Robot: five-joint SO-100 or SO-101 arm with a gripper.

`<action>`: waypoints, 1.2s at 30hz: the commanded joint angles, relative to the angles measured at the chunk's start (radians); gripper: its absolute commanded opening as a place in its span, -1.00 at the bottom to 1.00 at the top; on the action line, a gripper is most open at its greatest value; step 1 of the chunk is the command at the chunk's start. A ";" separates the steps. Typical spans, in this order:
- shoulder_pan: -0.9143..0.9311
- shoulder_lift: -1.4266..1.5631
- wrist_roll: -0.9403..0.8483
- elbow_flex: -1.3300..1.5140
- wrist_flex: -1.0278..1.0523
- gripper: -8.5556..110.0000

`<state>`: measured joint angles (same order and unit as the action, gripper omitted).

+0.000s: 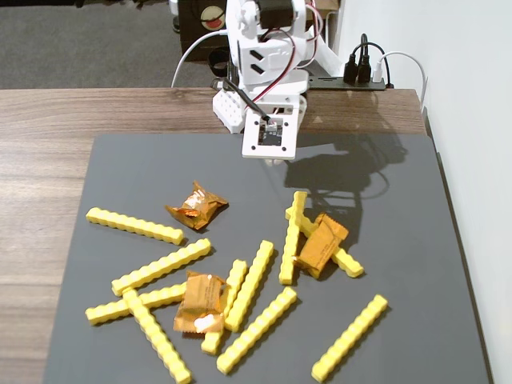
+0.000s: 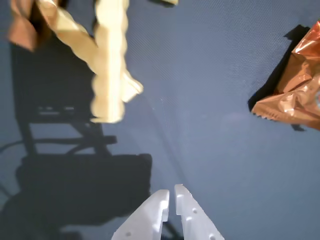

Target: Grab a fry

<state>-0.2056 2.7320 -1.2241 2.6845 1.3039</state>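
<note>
Several yellow studded fries lie scattered on the dark grey mat (image 1: 400, 184). The nearest fry (image 1: 292, 236) stands lengthwise below my gripper and crosses another fry (image 1: 346, 261). In the wrist view this fry (image 2: 110, 60) is at the upper left, lying over the second one (image 2: 70, 35). My gripper (image 2: 171, 197) hangs above bare mat at the far middle, short of the fries, its white fingers nearly together and empty. In the fixed view the gripper (image 1: 276, 162) is mostly hidden under the wrist plate.
Three orange foil sachets lie among the fries: one (image 1: 196, 206) left of the gripper, also in the wrist view (image 2: 292, 90), one (image 1: 320, 244) on the crossed fries, one (image 1: 200, 302) in the front pile. The arm base (image 1: 264, 48) and cables stand behind the mat.
</note>
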 commanded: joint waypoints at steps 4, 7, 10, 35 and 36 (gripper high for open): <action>-0.100 -0.212 0.152 -0.183 -0.043 -0.85; -0.124 -0.311 0.198 -0.258 -0.064 -0.84; -0.133 -0.399 0.222 -0.325 -0.074 -0.84; -0.021 -0.804 0.063 -0.485 -0.170 -0.52; -0.020 -0.810 0.063 -0.483 -0.181 -0.52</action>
<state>-0.2270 1.9251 -1.1520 2.2335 1.1443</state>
